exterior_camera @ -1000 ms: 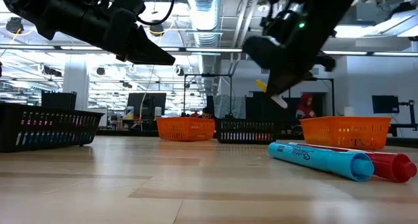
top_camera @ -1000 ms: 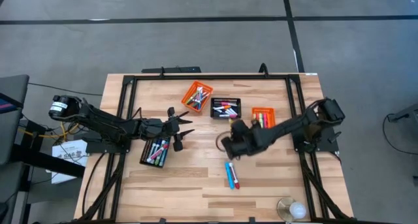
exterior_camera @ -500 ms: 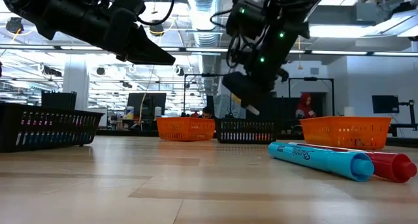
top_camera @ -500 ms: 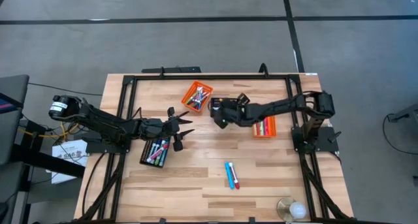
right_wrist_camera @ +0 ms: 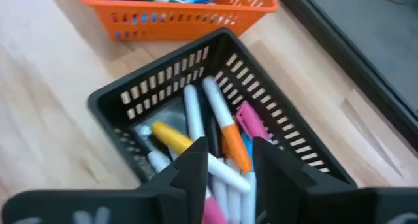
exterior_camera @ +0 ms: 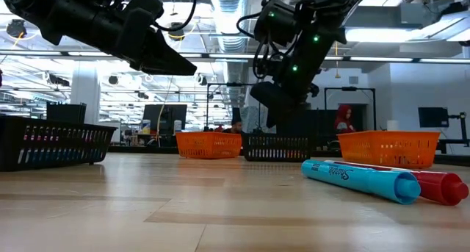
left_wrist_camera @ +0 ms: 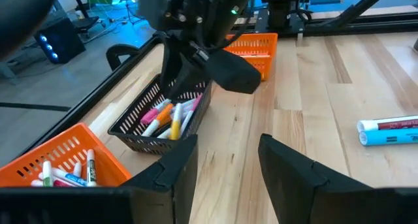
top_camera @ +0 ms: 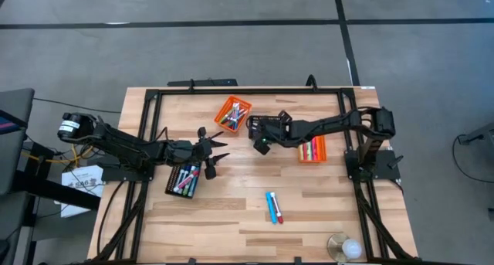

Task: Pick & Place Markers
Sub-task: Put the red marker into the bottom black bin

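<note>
Right gripper (top_camera: 261,144) hung over the black basket (top_camera: 275,120) at the table's 12 o'clock, jaws narrowly parted and empty, so the yellow marker (right_wrist_camera: 171,138) looked dropped in; risk: withdrawing low could snag the basket rim; left gripper (top_camera: 214,151) waited partly open at 9 o'clock.

The right arm (top_camera: 328,127) is reaching leftward from its base at the table's right side toward the middle of the far half, its gripper (top_camera: 262,138) hanging above the table surface with the 2 fingers (right_wrist_camera: 196,160) standing slightly apart. The left arm (top_camera: 131,147) is stretching rightward from the left edge, its gripper (top_camera: 216,153) hovering with the jaws partly open, holding nothing.
</note>
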`<state>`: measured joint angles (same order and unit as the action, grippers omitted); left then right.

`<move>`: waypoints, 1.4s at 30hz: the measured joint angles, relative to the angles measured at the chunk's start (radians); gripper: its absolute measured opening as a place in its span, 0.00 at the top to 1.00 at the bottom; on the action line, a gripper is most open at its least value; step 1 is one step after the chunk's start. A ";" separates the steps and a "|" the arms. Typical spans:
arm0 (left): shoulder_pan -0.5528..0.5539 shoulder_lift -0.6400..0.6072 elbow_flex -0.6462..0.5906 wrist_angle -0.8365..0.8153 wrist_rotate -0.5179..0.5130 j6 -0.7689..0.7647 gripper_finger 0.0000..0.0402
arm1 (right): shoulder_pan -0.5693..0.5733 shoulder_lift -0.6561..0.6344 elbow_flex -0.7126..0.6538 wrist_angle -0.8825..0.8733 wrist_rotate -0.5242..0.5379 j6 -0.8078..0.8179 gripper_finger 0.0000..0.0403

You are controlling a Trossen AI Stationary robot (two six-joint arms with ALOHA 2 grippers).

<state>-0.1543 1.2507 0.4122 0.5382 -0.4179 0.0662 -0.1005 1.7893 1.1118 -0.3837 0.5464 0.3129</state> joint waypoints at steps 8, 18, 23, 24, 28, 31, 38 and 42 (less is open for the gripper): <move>0.000 0.000 0.000 0.000 0.000 0.000 0.61 | 0.086 -0.002 0.056 -0.090 -0.031 0.027 0.61; -0.003 0.000 0.000 -0.006 0.000 0.000 0.61 | 0.282 -0.005 0.194 -0.338 -0.295 0.484 0.60; -0.003 0.000 0.000 -0.023 0.000 -0.004 0.61 | 0.417 -0.003 0.146 -0.343 -0.313 0.704 0.62; -0.002 0.000 0.000 -0.025 0.000 -0.004 0.61 | 0.443 -0.003 0.141 -0.344 -0.312 0.746 0.62; -0.002 0.000 0.000 -0.024 0.000 -0.004 0.61 | 0.536 -0.003 0.112 -0.324 -0.312 0.867 0.63; -0.002 0.000 0.000 -0.023 0.000 -0.004 0.61 | 0.585 -0.002 0.076 -0.316 -0.303 0.957 0.63; -0.002 0.000 0.000 -0.023 0.000 -0.004 0.61 | 0.644 -0.002 0.019 -0.202 -0.284 1.067 0.63; -0.002 0.000 0.000 -0.022 0.000 -0.004 0.61 | 0.649 -0.002 0.019 -0.199 -0.280 1.066 0.63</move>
<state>-0.1562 1.2507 0.4122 0.5159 -0.4179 0.0620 0.5482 1.7878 1.1313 -0.5825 0.2659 1.3793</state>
